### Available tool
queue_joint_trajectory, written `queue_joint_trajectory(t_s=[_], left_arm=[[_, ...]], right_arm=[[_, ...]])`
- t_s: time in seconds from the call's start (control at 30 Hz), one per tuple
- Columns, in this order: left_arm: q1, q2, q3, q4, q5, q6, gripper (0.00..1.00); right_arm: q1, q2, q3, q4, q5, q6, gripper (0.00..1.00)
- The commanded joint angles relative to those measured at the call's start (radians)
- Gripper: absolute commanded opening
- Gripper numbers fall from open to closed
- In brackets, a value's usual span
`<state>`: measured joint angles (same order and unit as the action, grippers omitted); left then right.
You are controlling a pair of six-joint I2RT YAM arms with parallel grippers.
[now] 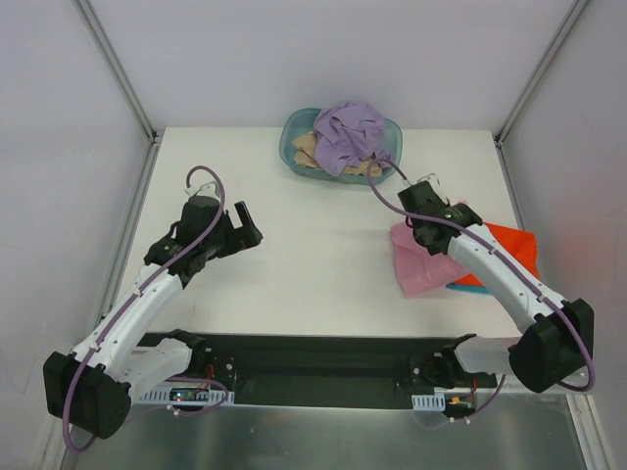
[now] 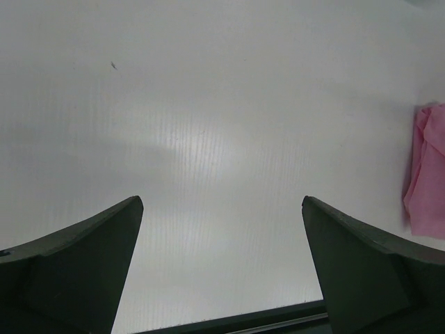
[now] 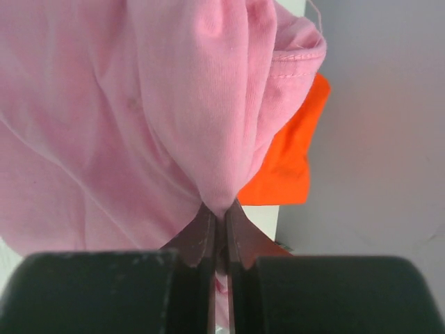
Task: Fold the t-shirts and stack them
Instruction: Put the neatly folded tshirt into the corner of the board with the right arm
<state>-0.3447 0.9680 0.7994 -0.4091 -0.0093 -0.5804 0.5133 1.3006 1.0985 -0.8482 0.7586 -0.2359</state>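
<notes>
1. One pink t-shirt (image 3: 139, 104) is the piece in hand. It hangs bunched over the right side of the table (image 1: 323, 255), and my right gripper (image 3: 221, 219) is pinched tight on a gathered ridge of its cloth, jaws almost meeting.
2. Just beside it, towards the right edge, lies the orange-red t-shirt (image 1: 514, 245), with a sliver of the teal t-shirt (image 1: 460, 287) showing under its near edge. I take that for the stack.
3. To do this step well, I would keep it lifted only enough to free the fold. Then I would carry the pinch straight across, so the hem lands square on the orange-red one rather than dragging it askew.
4. A pinch this small gathers cloth into a peak, so I expect wrinkles unless the far side is held flat.
5. My left gripper (image 2: 222, 209) hangs spread wide over bare table, well apart from the pink cloth and holding nothing. It could come over and pin the opposite edge.
6. Farther back, the lavender t-shirt (image 1: 348, 137) and the tan t-shirt (image 1: 306, 152) sit heaped in the basket (image 1: 287, 147), not yet folded.
</notes>
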Motion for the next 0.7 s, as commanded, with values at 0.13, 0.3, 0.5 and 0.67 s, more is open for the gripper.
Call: queue_joint_trajectory(t_s=[0.13, 0.3, 0.5, 0.67], left_arm=[[0.01, 0.003, -0.02, -0.007, -0.018, 0.047, 0.99], [0.01, 0.02, -0.014, -0.007, -0.005, 0.06, 0.99], [0.012, 0.021, -0.019, -0.007, -0.038, 0.067, 0.99], [0.015, 0.015, -0.022, -0.007, -0.034, 0.065, 0.99]], right_arm=[[-0.094, -0.075, 0.099, -0.028, 0.039, -0.117, 0.01], [-0.133, -0.067, 0.172, -0.077, 0.044, -0.12, 0.01], [-0.156, -0.05, 0.28, -0.143, 0.012, -0.102, 0.01], [-0.17, -0.043, 0.346, -0.192, -0.004, -0.097, 0.01]])
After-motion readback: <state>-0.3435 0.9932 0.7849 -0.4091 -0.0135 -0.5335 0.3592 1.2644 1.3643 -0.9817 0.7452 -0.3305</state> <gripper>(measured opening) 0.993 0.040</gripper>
